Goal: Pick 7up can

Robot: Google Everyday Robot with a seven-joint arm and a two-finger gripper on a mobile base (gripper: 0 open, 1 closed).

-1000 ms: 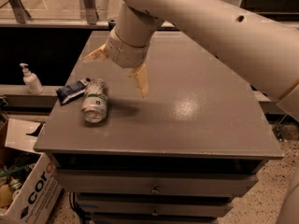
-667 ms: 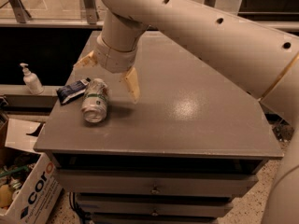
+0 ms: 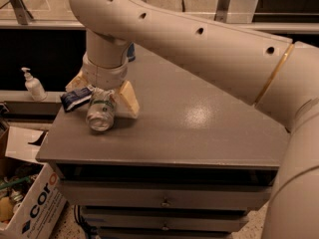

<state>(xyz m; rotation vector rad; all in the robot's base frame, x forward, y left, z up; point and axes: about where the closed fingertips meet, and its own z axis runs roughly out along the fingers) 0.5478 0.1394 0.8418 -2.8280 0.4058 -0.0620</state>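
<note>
Fingers (image 3: pixel 127 99): spread wide, holding nothing, straddling 7up can (image 3: pixel 100 115) | gripper (image 3: pixel 102 98): low over table (image 3: pixel 199 128), left side | can: on its side, touching blue packet (image 3: pixel 75 98) | you: centre, close squarely, avoid packet.

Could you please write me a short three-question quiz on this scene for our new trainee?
1. True or false: the 7up can stands upright on the table.
2. Where is the gripper? A) just above the can, open, one finger on each side of it; B) at the table's far right edge; C) down by the floor.
3. What stands beyond the table's edge at the picture's left?

Key: 1 false, it lies on its side; 2 A; 3 a white pump bottle.
</note>
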